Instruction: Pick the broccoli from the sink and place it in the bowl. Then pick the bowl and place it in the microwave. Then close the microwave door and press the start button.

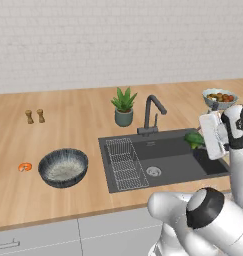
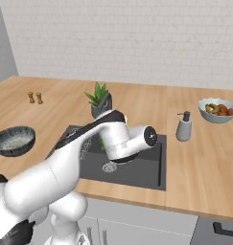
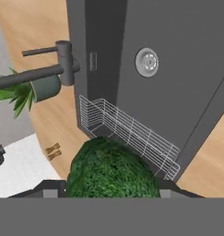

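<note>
wood counter (image 1: 68,130) all around; my fingers (image 3: 106,191) clamp the broccoli (image 3: 111,170) at the bottom, over the sink (image 3: 178,92).

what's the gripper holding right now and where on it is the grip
The gripper holds the broccoli, lifted above the sink. Its finger tips sit at either side of the green floret head; the exact contact points are hidden.
</note>
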Controlling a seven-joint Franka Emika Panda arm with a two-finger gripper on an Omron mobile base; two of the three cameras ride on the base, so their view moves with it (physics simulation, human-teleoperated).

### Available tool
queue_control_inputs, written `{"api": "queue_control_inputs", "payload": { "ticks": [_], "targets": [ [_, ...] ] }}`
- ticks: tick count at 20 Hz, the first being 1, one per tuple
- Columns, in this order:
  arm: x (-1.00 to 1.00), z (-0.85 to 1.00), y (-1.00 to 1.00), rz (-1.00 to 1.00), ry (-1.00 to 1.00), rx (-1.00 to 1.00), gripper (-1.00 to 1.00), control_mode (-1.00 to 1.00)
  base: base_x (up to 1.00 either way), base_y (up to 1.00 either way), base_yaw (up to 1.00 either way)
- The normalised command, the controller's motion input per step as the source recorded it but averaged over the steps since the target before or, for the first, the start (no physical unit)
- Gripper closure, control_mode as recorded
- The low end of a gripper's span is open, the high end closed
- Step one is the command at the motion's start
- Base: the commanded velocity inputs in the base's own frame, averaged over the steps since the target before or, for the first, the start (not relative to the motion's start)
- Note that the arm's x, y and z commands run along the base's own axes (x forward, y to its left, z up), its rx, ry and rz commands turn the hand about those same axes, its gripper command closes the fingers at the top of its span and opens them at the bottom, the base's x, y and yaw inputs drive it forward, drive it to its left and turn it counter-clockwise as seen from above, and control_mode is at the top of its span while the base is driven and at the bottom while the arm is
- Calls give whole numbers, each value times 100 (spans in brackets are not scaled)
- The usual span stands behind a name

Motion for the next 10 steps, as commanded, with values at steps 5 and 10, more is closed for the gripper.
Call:
{"api": "queue_control_inputs", "payload": {
  "ticks": [5, 10],
  "targets": [
    [-44, 76, 100, 25, 6, 0, 100, -100, 0, 0, 0],
    [-41, 50, 100, 25, 7, -19, 100, -100, 0, 0, 0]
  ]
}}
